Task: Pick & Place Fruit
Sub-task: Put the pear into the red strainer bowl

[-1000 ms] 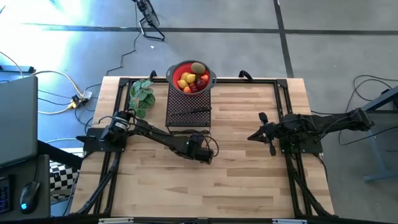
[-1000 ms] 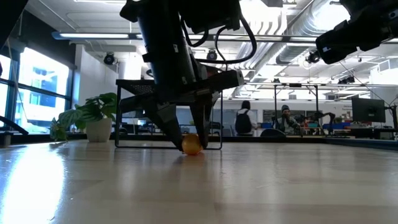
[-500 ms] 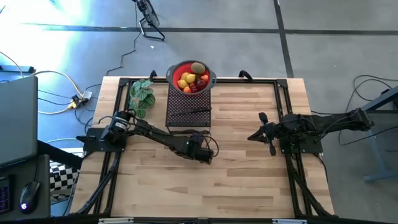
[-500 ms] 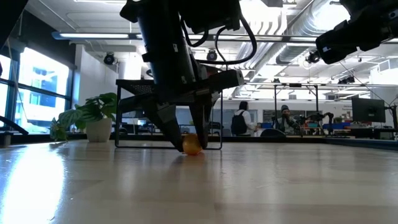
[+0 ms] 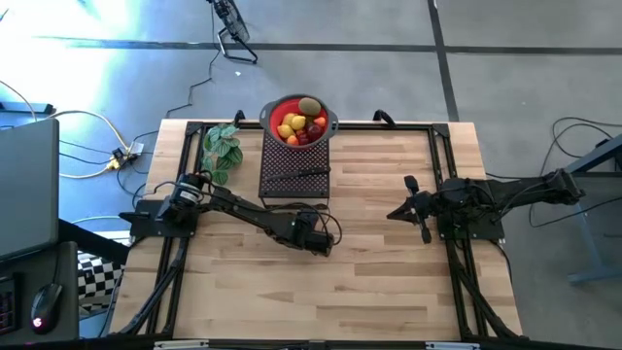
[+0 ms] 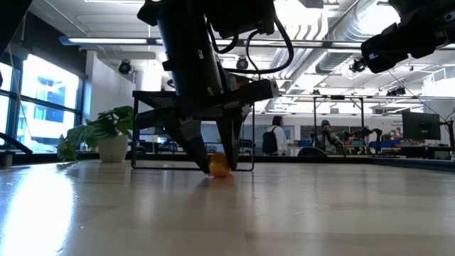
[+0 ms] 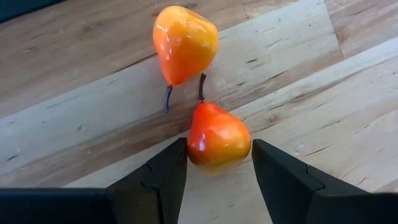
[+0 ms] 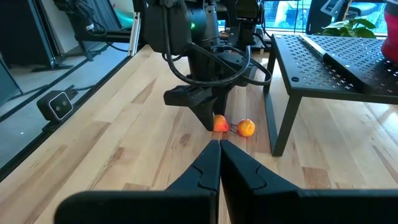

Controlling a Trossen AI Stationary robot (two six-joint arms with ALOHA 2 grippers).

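Note:
Two small pear-shaped fruits lie side by side on the wooden table, just in front of the black stand. My left gripper (image 7: pixel 217 155) is lowered onto the orange-red fruit (image 7: pixel 217 135) and shut on it. The orange-yellow fruit (image 7: pixel 185 42) lies free just beyond it, on its side. In the low view only one orange fruit (image 6: pixel 219 166) shows, between the fingers. More fruit fills the red bowl (image 5: pixel 276 109) at the far edge. My right gripper (image 8: pixel 219 146) hangs shut over the table's right part, with nothing in it. My left gripper has the orange-red fruit's wide lower body (image 7: pixel 194 144) between its two fingers, one on each side. The fingers come steeply from above, slanting down. The fruit rests on the table, its stem (image 7: pixel 201 86) pointing away from the fingers.
A black perforated stand (image 5: pixel 294 165) with a black-handled knife (image 5: pixel 303 175) on it stands before the red bowl. A green leafy plant (image 5: pixel 222 148) sits at the far left. The table's near half is bare wood.

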